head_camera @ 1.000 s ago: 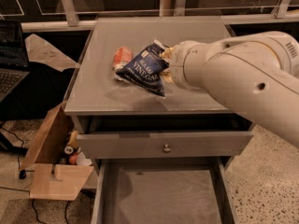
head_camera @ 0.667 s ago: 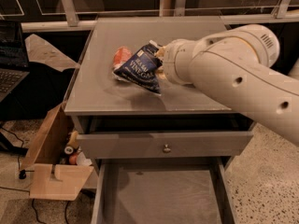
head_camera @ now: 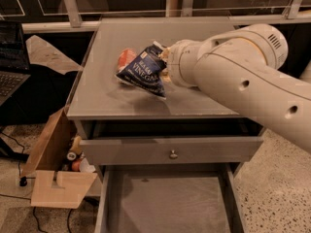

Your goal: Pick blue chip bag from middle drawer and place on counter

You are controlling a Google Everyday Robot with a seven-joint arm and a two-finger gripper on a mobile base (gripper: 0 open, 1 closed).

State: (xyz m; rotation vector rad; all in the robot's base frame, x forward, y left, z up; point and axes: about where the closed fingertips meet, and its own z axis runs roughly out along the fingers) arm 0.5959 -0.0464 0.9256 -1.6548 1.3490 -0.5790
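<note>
The blue chip bag point(head_camera: 144, 73), dark navy with white "VINEGAR" lettering, hangs tilted just over the middle of the grey counter point(head_camera: 112, 101). My gripper point(head_camera: 165, 66) comes in from the right and is opening at the bag's right edge. I cannot tell whether the bag's lower corner touches the counter. An orange object point(head_camera: 126, 58) lies on the counter right behind the bag, partly hidden by it. The middle drawer point(head_camera: 165, 205) stands pulled out below, with its flat grey floor showing.
The drawer front with a round knob point(head_camera: 173, 154) sits just under the counter. My thick white arm point(head_camera: 243, 81) spans the counter's right side. An open cardboard box point(head_camera: 53, 178) with small items stands on the floor at left. A laptop point(head_camera: 9, 57) is at far left.
The gripper and the bag have shifted slightly left over the counter. The arm's upper segment has swung further left.
</note>
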